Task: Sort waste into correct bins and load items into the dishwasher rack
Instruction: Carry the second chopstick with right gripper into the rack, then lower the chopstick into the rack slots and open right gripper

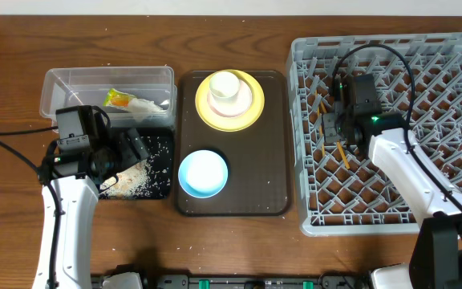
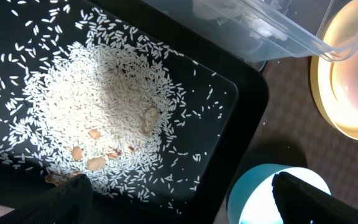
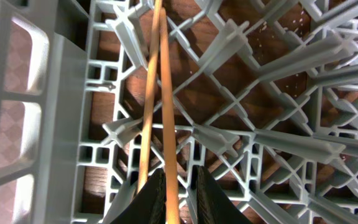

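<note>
Right wrist view: the right gripper sits low in frame, jaws a narrow slit apart. 1 of the 2 chopsticks runs up through that slit. The other passes just left of it, behind the left finger. We cannot tell whether the stick is pinched or merely lying between the pads. Both sticks run nearly parallel, slanting across the ribs of the dishwasher rack, close to one outer wall.

Handling, our judgement: thin, stiff, light wood, smooth enough to roll. The rack openings look wider than a stick, so a loose one may drop through the grid to the bench. Best hold is across both together near mid-length, squeezed gently; an end grip would let them scissor.

Left wrist view: the left gripper is spread wide, holding nothing, above the black tray with its heap of rice. The light blue bowl is just beside the tray's corner, and the clear tub is at its far edge.

Overhead: the light blue bowl and yellow plate wait on the brown serving tray. We judge the crockery rigid, slick and breakable, so take it by the rim.
</note>
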